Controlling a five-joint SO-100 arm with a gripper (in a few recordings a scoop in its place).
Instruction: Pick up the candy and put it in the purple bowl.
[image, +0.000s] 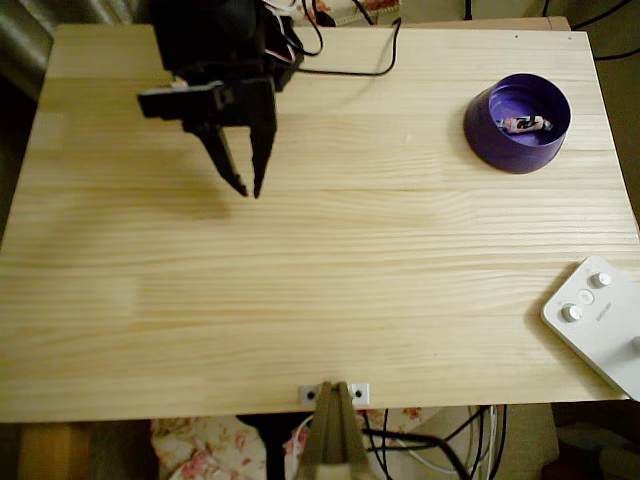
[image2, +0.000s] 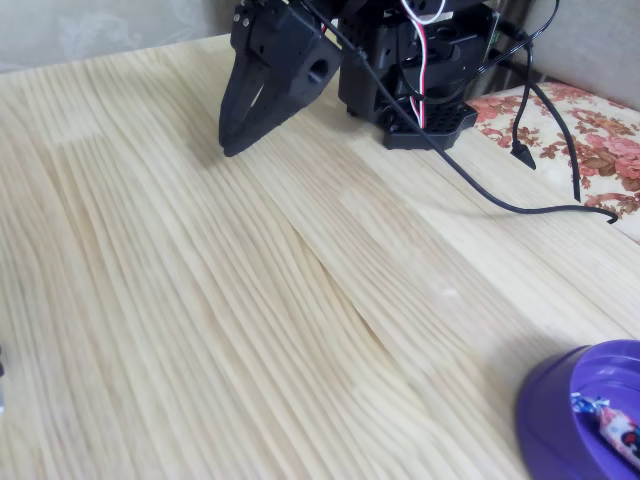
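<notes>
Candy (image: 526, 124) lies inside purple bowl (image: 517, 123); white box (image: 600, 322) nearby.

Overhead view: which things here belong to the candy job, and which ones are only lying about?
Belong to the job:
- candy, lying inside the bowl
- purple bowl
- tool, shut, far from the bowl

Only lying about:
- white box with knobs at the table's edge
- black cable

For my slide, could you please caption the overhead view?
Candy resting inside the purple bowl; black gripper empty, shut at the wooden table's far left.
</notes>
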